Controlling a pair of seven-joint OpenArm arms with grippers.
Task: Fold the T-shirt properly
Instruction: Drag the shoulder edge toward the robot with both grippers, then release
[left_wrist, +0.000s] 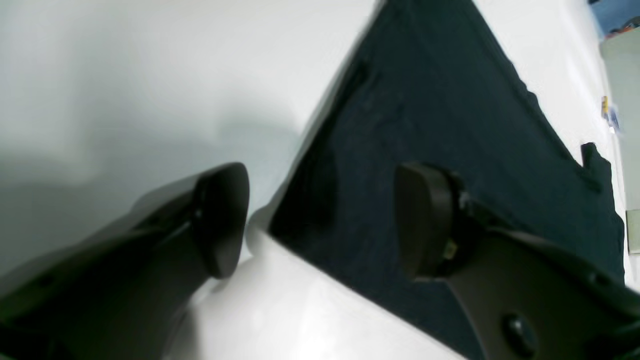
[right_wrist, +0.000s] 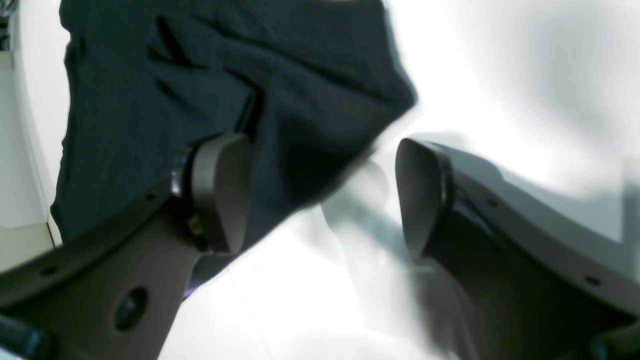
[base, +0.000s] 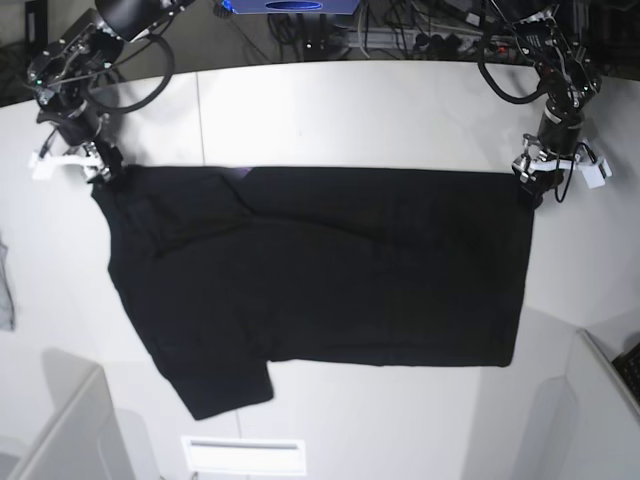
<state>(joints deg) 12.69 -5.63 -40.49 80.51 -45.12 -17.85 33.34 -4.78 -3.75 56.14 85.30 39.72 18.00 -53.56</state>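
The black T-shirt (base: 330, 260) lies spread flat on the white table (base: 350, 110), plain side up, one sleeve pointing to the front left. My left gripper (base: 537, 187) hovers at the shirt's far right corner. In the left wrist view the left gripper (left_wrist: 322, 220) is open, and the T-shirt (left_wrist: 440, 125) edge runs between its fingers (left_wrist: 222, 220). My right gripper (base: 98, 166) is at the far left corner. The right wrist view shows the right gripper (right_wrist: 322, 195) open, straddling a blurred corner of the T-shirt (right_wrist: 175, 90).
A small grey cloth scrap (base: 5, 285) lies at the table's left edge. White bins stand at the front left (base: 70, 430) and front right (base: 600, 400). A white slot plate (base: 243, 455) sits near the front edge. Cables crowd the back.
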